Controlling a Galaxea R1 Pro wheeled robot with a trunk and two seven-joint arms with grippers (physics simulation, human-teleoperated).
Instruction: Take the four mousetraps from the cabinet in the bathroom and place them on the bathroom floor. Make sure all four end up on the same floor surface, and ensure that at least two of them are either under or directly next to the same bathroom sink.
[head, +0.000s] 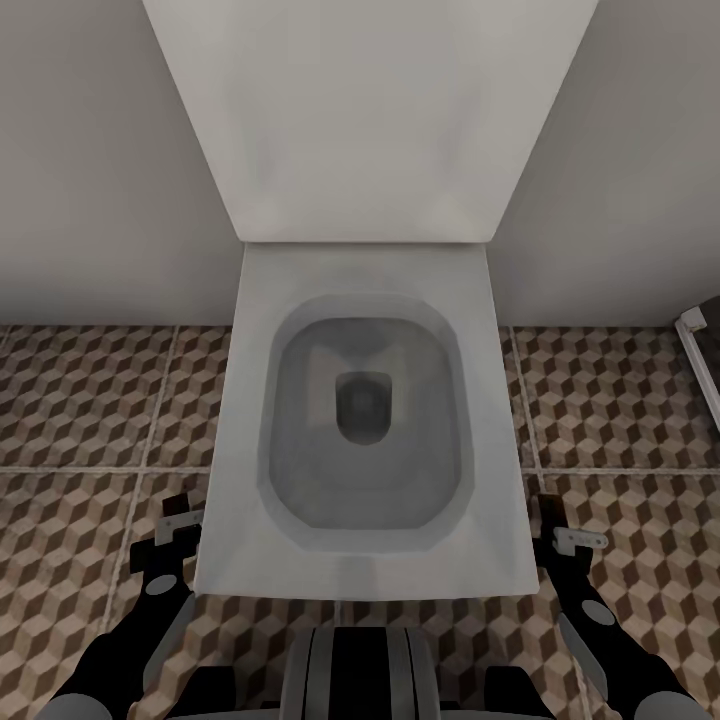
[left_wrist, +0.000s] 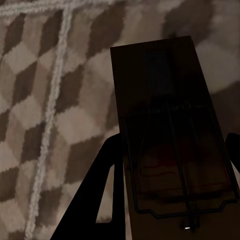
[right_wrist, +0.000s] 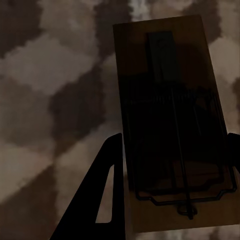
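While the head view looks straight down on a white toilet (head: 365, 420) with its lid raised against the wall, both arms hang low at either side of the bowl. The left claw (head: 178, 525) sits just beside the bowl's left front corner, and the right claw (head: 560, 530) just beside its right front corner, both above the bathroom floor (head: 80, 420) with its cube-patterned tiles.

Seen from the left wrist, a dark-brown mousetrap (left_wrist: 170, 130) with a wire spring frame lies between the left claw's dark fingers (left_wrist: 100, 190), which are closed against its long edges; the patterned floor and a pale grout line lie beyond it.

Seen from the right wrist, a second mousetrap (right_wrist: 172, 125) is gripped the same way between the right claw's fingers (right_wrist: 102, 195), sticking out past the fingertips over the blurred tiles.
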